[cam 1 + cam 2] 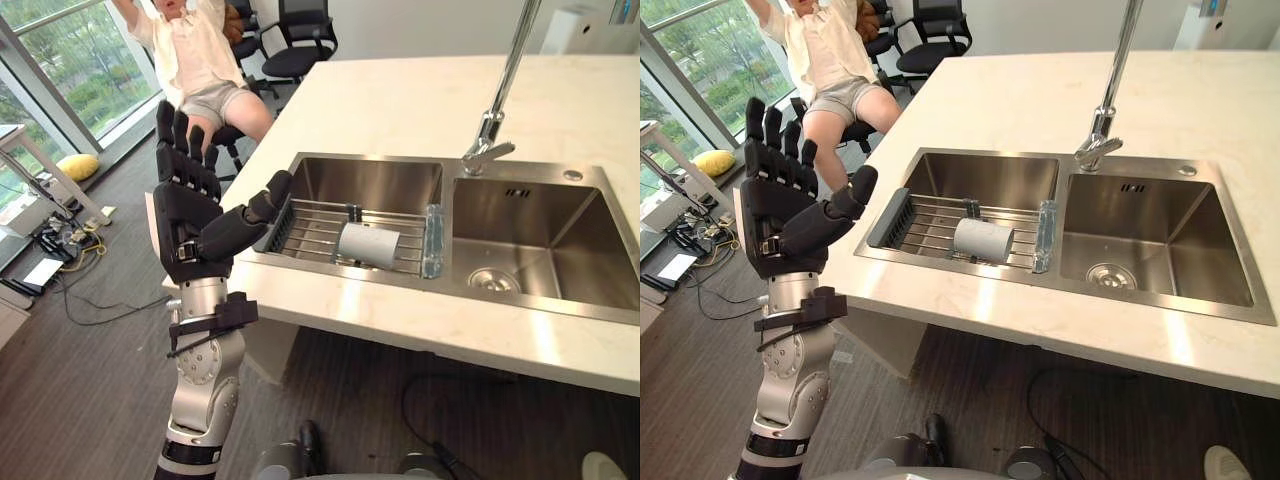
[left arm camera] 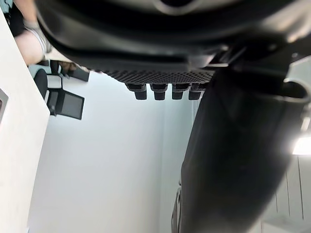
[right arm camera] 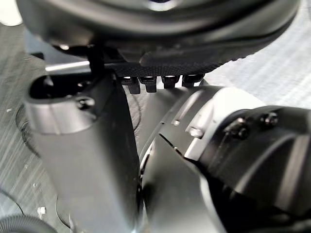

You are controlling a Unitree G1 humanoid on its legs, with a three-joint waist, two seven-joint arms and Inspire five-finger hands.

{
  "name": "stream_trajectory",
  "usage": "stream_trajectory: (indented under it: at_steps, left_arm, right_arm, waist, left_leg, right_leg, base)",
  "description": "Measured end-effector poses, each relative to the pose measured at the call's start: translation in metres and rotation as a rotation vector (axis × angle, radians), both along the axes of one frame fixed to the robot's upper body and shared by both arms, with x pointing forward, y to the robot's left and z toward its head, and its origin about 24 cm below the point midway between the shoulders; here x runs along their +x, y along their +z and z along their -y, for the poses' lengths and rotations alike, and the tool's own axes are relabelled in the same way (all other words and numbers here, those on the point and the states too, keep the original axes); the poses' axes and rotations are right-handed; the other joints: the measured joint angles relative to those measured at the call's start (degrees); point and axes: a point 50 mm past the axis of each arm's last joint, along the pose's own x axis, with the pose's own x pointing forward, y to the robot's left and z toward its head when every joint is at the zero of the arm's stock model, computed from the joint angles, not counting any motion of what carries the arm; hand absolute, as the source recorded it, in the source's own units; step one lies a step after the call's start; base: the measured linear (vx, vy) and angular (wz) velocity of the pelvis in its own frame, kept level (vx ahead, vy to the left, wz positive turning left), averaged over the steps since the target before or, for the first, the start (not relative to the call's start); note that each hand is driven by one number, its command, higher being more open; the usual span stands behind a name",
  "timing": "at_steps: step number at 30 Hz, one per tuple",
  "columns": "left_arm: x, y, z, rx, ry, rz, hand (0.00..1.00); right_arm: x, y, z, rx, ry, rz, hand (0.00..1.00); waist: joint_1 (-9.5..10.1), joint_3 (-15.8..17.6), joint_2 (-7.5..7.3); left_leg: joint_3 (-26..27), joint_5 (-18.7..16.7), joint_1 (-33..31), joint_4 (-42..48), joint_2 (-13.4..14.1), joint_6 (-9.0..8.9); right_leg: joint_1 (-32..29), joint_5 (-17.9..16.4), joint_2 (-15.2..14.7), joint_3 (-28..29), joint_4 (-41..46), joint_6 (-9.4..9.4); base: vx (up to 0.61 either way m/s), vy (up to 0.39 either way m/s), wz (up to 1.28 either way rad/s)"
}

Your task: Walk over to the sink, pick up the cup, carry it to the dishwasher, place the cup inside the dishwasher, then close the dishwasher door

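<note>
A pale stone-look surface (image 1: 400, 100) runs across the room, and a steel sink (image 1: 590, 250) with two basins is set into it. A tall faucet (image 1: 505, 85) rises from the back rim of the sink, between the basins. The basin on the sink's right side holds nothing but its drain (image 1: 493, 281). Across the sink's left basin lies a wire rack (image 1: 310, 230) with a dark end piece on its outer side and a clear one (image 1: 433, 240) toward the middle divider. The floor (image 1: 100, 380) below the sink is dark wood grain. Beyond the sink's far left corner a person (image 1: 200, 60) sits with arms raised, black office chairs (image 1: 300, 40) stand behind, and a wide window (image 1: 70, 60) shows green trees. A yellow cushion (image 1: 77, 166) lies on the floor by that window.

The cup (image 1: 368, 245) is a plain pale grey cylinder lying on its side on the rack, inside the sink's left basin, near the clear end piece. Whether its mouth or its base faces the dark end piece cannot be told.

The left robot hand (image 1: 185, 205) is raised just outside the sink's left edge, fingers straight and spread, thumb pointing toward the rack, holding nothing and apart from the cup. The right robot hand (image 3: 160, 34) shows in its own wrist view above the floor, its fingertips (image 3: 147, 83) in a straight row, empty.
</note>
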Motion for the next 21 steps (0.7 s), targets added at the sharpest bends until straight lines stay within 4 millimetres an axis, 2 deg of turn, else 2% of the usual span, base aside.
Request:
stream_trajectory:
  at_steps: [1, 6, 11, 16, 19, 21]
  left_arm:
    - [0.002, 0.003, 0.007, 0.008, -0.041, 0.009, 1.0]
    - [0.011, 0.008, 0.028, 0.097, -0.187, 0.002, 1.0]
    - [0.016, 0.005, 0.04, 0.215, -0.213, -0.042, 1.0]
    - [0.028, -0.008, 0.036, 0.367, -0.172, -0.118, 1.0]
    - [0.038, -0.021, 0.032, 0.556, -0.144, -0.169, 1.0]
    - [0.045, -0.037, 0.023, 0.694, -0.12, -0.246, 1.0]
  right_arm:
    - [-0.004, -0.001, -0.001, 0.002, -0.02, -0.011, 1.0]
    - [-0.007, -0.004, -0.01, 0.025, -0.043, -0.046, 1.0]
    - [-0.005, -0.004, -0.011, 0.018, -0.044, -0.057, 1.0]
    - [-0.006, -0.005, -0.013, 0.015, -0.049, -0.065, 1.0]
    - [-0.006, -0.005, -0.013, 0.017, -0.048, -0.07, 1.0]
    - [-0.007, -0.005, -0.013, 0.027, -0.045, -0.08, 1.0]
  waist:
    - [-0.24, -0.7, 0.53]
    - [-1.2, -0.9, -0.3]
    - [-1.27, -0.9, -0.44]
    - [-1.43, -1.3, -0.89]
    - [-1.51, -1.5, -1.32]
    - [-1.96, -1.7, -1.5]
  left_leg:
    - [-0.2, 1.1, 0.8, -2.7, -0.5, 0.35]
    - [-0.5, 1.2, 0.7, -4.6, -0.7, 0.46]
    - [-0.2, 1.2, 0.8, -5.4, -0.5, 0.44]
    - [1.4, 1.0, 1.2, -5.7, 0.0, 0.12]
    - [1.4, 1.1, 1.2, -5.8, 0.1, 0.04]
    - [1.1, 1.2, 1.3, -5.8, -0.1, 0.08]
  right_leg:
    - [0.8, 0.8, -0.1, -0.7, -2.2, 0.44]
    - [3.1, 4.1, 0.6, -2.1, -9.0, 0.83]
    - [3.3, 5.7, 1.0, -2.0, -11.5, 0.78]
    - [3.3, 7.3, 1.3, -1.4, -13.7, 0.7]
    - [3.5, 8.4, 1.7, -1.3, -15.3, 0.27]
    - [3.9, 9.1, 1.9, -1.4, -16.3, 0.42]
  base:
    - [0.25, 0.026, 0.15]
    - [0.18, 0.001, 0.02]
    - [0.03, 0.011, -0.12]
    - [-0.06, 0.035, -0.2]
    - [-0.05, 0.026, -0.11]
    - [-0.01, 0.012, -0.02]
